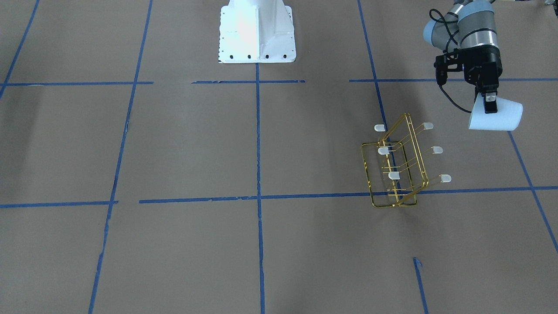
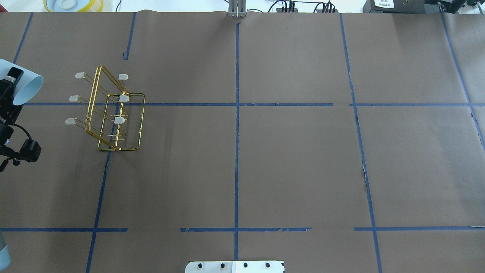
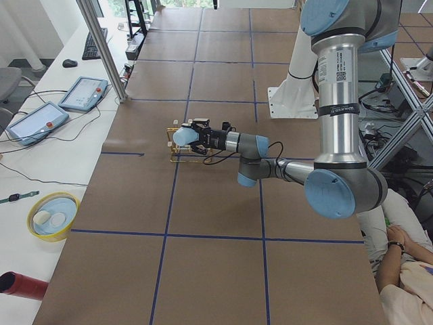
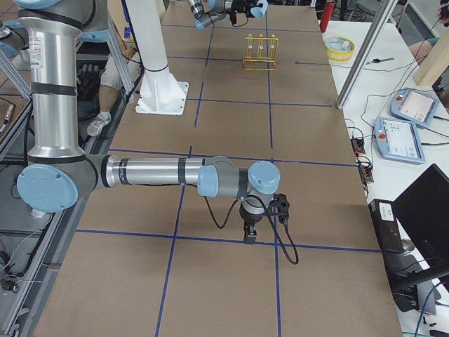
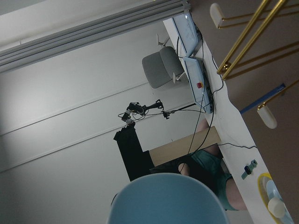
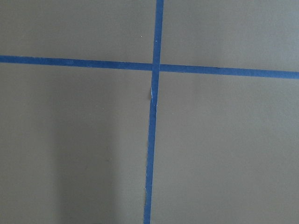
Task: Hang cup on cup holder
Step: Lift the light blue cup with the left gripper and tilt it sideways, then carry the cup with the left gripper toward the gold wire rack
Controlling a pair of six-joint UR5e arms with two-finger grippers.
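The pale blue cup point(image 1: 501, 115) lies on its side in my left gripper point(image 1: 490, 105), which is shut on its wall and holds it above the table. The gold wire cup holder point(image 1: 394, 175) stands upright on the table a short way off, with all its white-capped prongs bare. The overhead view shows the cup point(image 2: 26, 85) at the left edge and the holder point(image 2: 119, 120) to its right, apart. The left wrist view shows the cup's rim point(image 5: 166, 200) at the bottom and the holder's prongs point(image 5: 216, 11) at the upper right. My right gripper point(image 4: 249, 235) hangs low over the table far from both; I cannot tell whether it is open or shut.
The white robot base point(image 1: 257, 32) stands midway along the table's edge. Blue tape lines point(image 1: 258, 144) cross the brown surface. A yellow bowl point(image 3: 51, 215) and a red cylinder point(image 3: 20, 284) sit on the side bench. A seated person point(image 3: 406, 271) is beside the table.
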